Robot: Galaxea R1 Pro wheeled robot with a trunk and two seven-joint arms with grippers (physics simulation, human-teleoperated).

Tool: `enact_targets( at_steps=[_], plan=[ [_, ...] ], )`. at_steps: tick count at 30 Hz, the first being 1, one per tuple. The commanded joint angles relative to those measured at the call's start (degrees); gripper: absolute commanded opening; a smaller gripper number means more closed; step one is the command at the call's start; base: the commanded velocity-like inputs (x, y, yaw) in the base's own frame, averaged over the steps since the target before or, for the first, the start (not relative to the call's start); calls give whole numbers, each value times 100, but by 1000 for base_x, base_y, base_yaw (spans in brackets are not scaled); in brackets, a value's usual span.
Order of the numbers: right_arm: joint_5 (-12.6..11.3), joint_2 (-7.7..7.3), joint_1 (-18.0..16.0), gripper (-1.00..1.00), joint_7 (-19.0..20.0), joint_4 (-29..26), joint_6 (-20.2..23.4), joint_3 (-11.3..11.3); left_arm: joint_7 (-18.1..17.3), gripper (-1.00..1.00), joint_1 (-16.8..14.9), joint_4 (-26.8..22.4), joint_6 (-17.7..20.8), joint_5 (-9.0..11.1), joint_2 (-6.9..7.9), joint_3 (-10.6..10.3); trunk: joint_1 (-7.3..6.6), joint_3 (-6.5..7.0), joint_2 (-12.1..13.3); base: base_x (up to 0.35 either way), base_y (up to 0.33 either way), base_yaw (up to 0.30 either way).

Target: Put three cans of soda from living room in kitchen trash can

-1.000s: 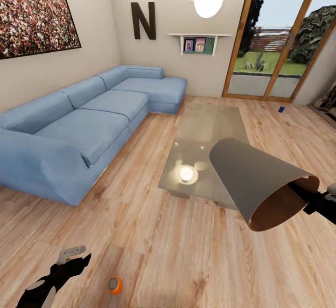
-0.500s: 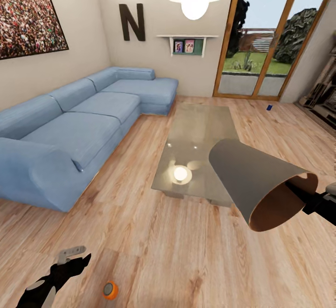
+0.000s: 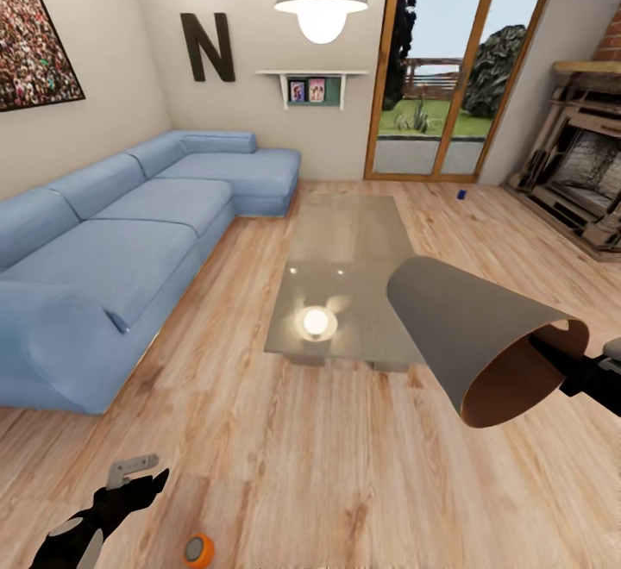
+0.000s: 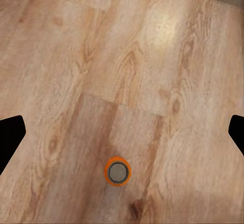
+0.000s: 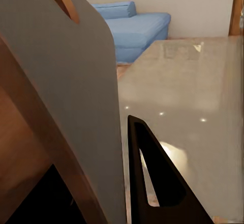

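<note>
My right gripper (image 3: 565,360) is shut on the rim of the tash can (image 3: 479,340), a grey tapered bin with a tan-brown inside, held tilted with its mouth toward me. In the right wrist view a dark finger (image 5: 157,178) lies against the tash can's grey wall (image 5: 66,96). An orange can of soda (image 3: 199,550) stands upright on the floor just right of my left gripper (image 3: 129,476). That gripper (image 4: 122,132) hangs open above the orange can (image 4: 118,171). A dark blue can of soda (image 3: 461,194) stands far off by the glass door.
A blue corner sofa (image 3: 112,241) runs along the left. The glass coffee table (image 3: 345,267) stands mid-room, behind the held bin. A brick fireplace (image 3: 586,181) is at the right, and a pendant lamp (image 3: 321,0) hangs overhead. Pale wood floor (image 3: 302,457) stretches ahead of me.
The camera has turned to the right: sofa, table and letter N slid left in the picture and the fireplace came into view. Both arms keep their places in the picture.
</note>
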Motion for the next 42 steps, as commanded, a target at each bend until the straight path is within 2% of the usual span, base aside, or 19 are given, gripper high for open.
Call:
enact_targets(
  at_steps=[1, 16, 22, 27, 34, 38, 42],
  plan=[
    [-15, 3, -3, -100, 27, -4, 25, 2, -2, 100, 0, 0, 0, 0, 0, 0, 0, 6, 0, -151, 258, -224],
    [14, 9, -3, -100, -40, -4, 25, 14, -7, 100, 0, 0, -14, 0, 0, 0, 0, 27, 0, -23, 33, -64],
    [39, 17, -3, -100, -632, -4, 29, 71, -1, 100, 0, 0, -16, 3, 0, 0, 0, 27, 0, 0, 1, -1],
    [50, 19, -2, -100, -801, -4, 21, 92, 2, 100, 0, 0, -17, 2, 0, 0, 0, 27, 0, 0, 0, 0],
    [62, 19, -3, -100, -912, 14, 12, 129, 20, 100, 0, 0, -17, 0, 0, 0, 154, -99, -281, 0, 0, 0],
    [51, 19, -3, -100, -1235, 21, -11, 245, 30, 100, 0, 0, -17, 0, 0, 0, 241, -171, -441, 0, 0, 0],
    [51, 19, -3, -100, -1365, 22, -22, 313, 35, 100, 0, -1, -17, 0, 0, 0, 329, -243, -602, 0, 0, 0]
  ],
)
